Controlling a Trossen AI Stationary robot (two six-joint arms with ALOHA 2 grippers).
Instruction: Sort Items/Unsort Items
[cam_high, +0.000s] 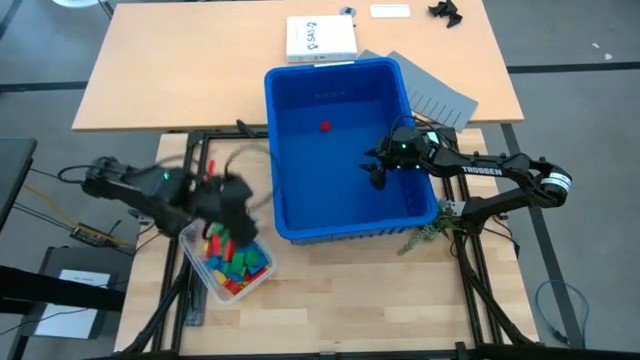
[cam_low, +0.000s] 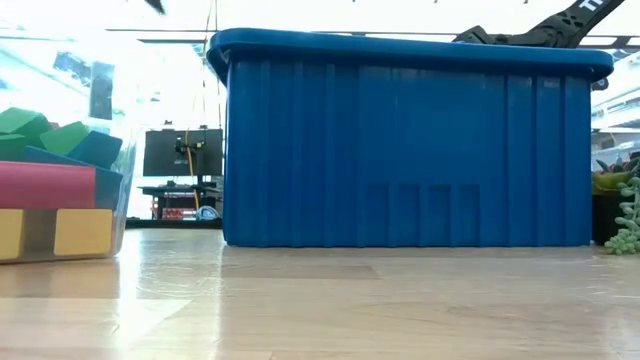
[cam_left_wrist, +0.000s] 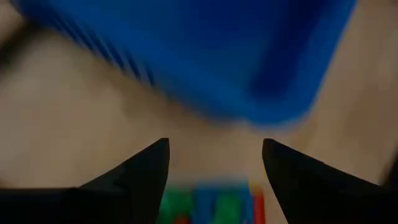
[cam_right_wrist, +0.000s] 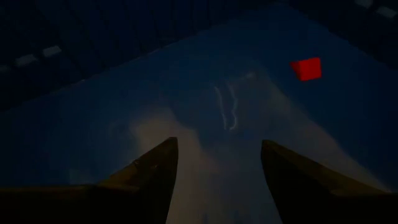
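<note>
- Sitting under a black metal frame over a grey floor: a light wooden table.
- Standing behind it: a second tan tabletop, carrying a white box.
- Glowing brightly across the room behind: daylight, silhouetting a dark monitor on a distant desk.
</note>
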